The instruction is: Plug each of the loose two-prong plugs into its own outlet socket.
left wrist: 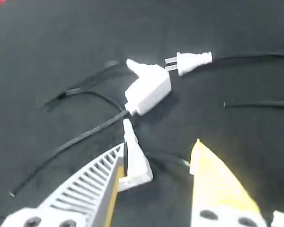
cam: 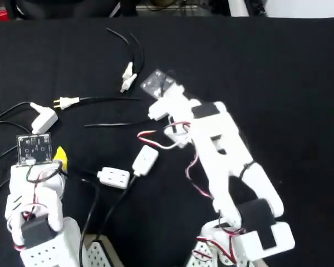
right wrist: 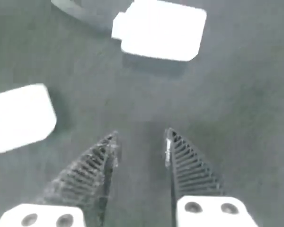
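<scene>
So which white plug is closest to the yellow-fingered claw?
The tapered white plug, right at the left claw's ribbed fingertip; the slim two-prong plug lies beyond it.

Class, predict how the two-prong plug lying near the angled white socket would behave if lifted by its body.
The plug looks small and rigid, so it is probably light and easy to pinch. Its black cord lies slack, so it likely trails limp and may tug the plug askew.

Table point(cam: 289, 67) black; plug point(cam: 67, 102) white, cord point(cam: 108, 99) black; socket point(cam: 113, 177) white; left claw point(left wrist: 161, 146) part yellow, part ribbed white.
</scene>
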Robot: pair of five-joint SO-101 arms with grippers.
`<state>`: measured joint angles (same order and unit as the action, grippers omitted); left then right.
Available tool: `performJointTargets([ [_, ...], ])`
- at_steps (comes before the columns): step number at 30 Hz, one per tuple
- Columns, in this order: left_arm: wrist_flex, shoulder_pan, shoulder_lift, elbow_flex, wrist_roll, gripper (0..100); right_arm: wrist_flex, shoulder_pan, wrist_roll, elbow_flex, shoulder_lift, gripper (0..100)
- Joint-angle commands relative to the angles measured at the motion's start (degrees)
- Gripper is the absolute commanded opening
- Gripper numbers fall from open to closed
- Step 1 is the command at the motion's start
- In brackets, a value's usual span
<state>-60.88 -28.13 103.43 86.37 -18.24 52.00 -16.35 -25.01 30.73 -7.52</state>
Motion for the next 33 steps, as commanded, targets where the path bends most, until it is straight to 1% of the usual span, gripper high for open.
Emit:
performJointTargets([
  [1, 1.8, -0.3, 0.2, 2.9, 0.9, 22, -6.9, 0.5, 16.6, -3.4, -0.4, 15.2],
  [4, 2.0, 0.4, 0.3, 5.6, 0.5, 22, -9.4, 6.4, 30.1, -3.6, -1.7, 14.9],
  [6, 1.7, 0.6, 0.3, 5.1, 0.5, 22, -12.9, 11.8, 36.3, -3.8, -2.6, 14.8],
  [7, 1.7, 0.8, 0.3, 5.1, 0.5, 22, -15.6, 13.7, 38.2, -4.4, -2.7, 14.8],
  [8, 1.7, 0.9, 0.3, 5.2, 0.5, 22, -17.9, 14.8, 38.5, -5.4, -2.2, 14.7],
  [10, 1.7, 0.9, 0.2, 5.3, 0.5, 22, -20.0, 15.3, 36.3, -9.5, 1.5, 12.9],
  [12, 1.7, 0.9, 0.2, 5.3, 0.5, 22, -18.6, 14.7, 33.2, -17.3, 8.2, 10.3],
  [14, 1.6, 0.8, 0.2, 5.5, 0.5, 22, -13.9, 12.0, 31.6, -27.5, 16.7, 11.3],
  [15, 1.6, 0.8, 0.2, 5.8, 0.5, 22, -9.5, 10.7, 31.0, -32.7, 21.1, 13.3],
  [18, 2.0, 0.5, 0.2, 6.7, 0.4, 22, 7.0, 7.5, 31.8, -50.1, 31.5, 19.8],
  [20, 2.5, 0.7, 0.3, 6.5, 0.5, 22, 17.3, 7.8, 32.5, -61.1, 37.0, 22.1],
  [21, 3.9, 0.9, 0.3, 6.0, 1.0, 22, 21.6, 8.0, 32.2, -65.3, 39.3, 22.4],
  [23, 9.7, 1.8, 0.1, 5.4, 3.3, 22, 29.2, 8.7, 31.8, -73.4, 43.1, 22.3],
  [26, 17.0, 5.6, -0.9, 3.8, 7.6, 23, 38.0, 12.0, 29.5, -82.1, 47.3, 22.3],
  [29, 18.4, 10.6, -5.4, -2.9, 8.6, 23, 44.2, 16.3, 27.1, -87.0, 50.6, 22.3],
  [31, 19.4, 13.3, -12.8, -8.9, 9.8, 23, 47.5, 18.7, 25.3, -88.2, 52.5, 22.3],
  [33, 21.5, 15.6, -23.8, -15.8, 11.3, 23, 48.8, 20.7, 23.1, -88.0, 54.1, 22.3],
])
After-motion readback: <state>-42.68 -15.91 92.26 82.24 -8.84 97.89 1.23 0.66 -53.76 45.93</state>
